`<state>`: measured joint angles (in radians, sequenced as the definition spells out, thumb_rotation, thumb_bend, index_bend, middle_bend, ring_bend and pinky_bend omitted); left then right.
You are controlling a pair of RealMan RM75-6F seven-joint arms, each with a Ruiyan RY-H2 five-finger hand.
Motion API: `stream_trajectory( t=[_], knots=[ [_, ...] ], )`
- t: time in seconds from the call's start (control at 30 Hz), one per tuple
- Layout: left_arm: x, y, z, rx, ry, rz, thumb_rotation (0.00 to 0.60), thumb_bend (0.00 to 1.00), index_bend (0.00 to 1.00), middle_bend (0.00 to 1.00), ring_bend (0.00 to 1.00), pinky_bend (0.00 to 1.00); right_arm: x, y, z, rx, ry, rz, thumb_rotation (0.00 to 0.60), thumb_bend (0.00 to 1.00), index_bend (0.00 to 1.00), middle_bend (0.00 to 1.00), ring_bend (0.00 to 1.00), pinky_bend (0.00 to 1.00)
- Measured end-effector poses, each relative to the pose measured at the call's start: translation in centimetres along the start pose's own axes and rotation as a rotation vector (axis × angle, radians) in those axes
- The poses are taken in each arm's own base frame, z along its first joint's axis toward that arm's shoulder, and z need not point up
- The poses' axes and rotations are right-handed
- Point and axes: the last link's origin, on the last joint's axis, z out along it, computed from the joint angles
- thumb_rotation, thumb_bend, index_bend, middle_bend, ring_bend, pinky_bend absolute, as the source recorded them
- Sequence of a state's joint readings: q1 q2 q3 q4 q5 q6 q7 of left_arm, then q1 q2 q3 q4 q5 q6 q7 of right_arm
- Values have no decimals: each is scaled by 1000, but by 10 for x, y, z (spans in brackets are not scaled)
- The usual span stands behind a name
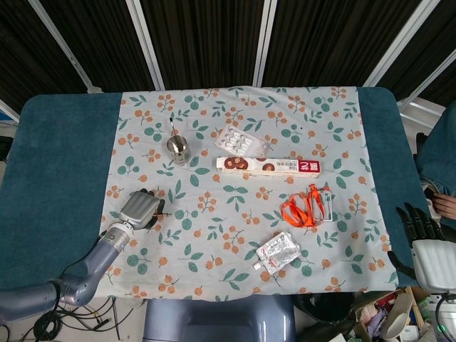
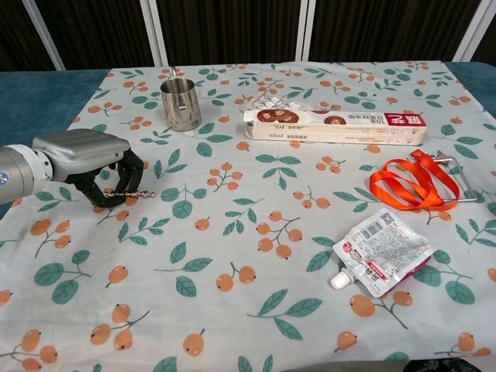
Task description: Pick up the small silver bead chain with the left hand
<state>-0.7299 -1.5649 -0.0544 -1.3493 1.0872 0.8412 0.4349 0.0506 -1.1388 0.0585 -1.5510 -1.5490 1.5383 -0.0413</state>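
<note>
The small silver bead chain (image 2: 133, 193) is a short beaded strand sticking out level from the fingers of my left hand (image 2: 84, 156), on the left side of the floral cloth (image 2: 256, 310). The dark fingers curl around its left end and pinch it, and the strand seems just off the cloth. From the head view, the left hand (image 1: 140, 210) covers only the gripped part of the chain. My right hand (image 1: 427, 246) shows only in the head view, beyond the table's right edge, with its fingers apart and nothing in them.
A steel cup (image 2: 180, 105) stands behind the left hand. A long red-and-white box (image 2: 333, 126) and a blister pack (image 1: 239, 141) lie at the middle back. An orange lanyard (image 2: 411, 184) and a white pouch (image 2: 381, 252) lie to the right.
</note>
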Motion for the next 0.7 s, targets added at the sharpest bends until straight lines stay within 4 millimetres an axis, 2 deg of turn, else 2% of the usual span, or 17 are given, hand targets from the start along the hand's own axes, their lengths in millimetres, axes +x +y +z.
stream_trajectory(
  t=[0.7],
  knots=[
    [8, -10, 0, 29, 58, -71, 600, 433, 553, 552, 335, 314, 0, 0, 0, -1, 0, 1, 600, 170, 31, 13, 49, 136]
  ],
)
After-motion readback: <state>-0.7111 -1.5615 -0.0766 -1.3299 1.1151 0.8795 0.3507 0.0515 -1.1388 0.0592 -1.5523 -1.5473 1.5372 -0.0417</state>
